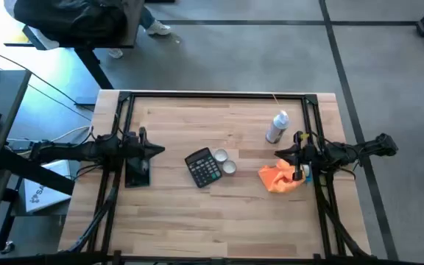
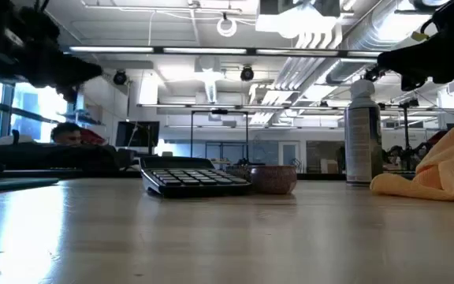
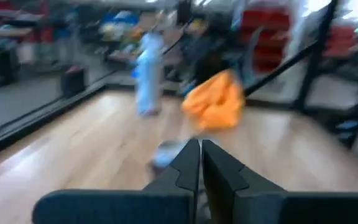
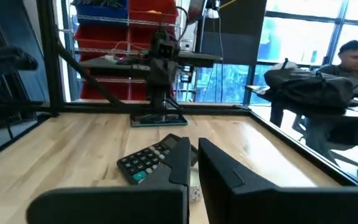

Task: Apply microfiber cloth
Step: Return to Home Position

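The orange cloth [image 1: 278, 179] lies in a crumpled heap on the right side of the table [image 1: 197, 221], nearer than the spray can [image 1: 277, 127]. The right gripper [image 4: 193, 155] hangs just over the cloth's far edge, fingers pinched together and holding nothing. The left gripper [image 3: 201, 158] is on the left side, clenched and empty, near a black tablet [image 1: 137, 173]. 1 calculator [image 1: 203, 167] sits in the middle.
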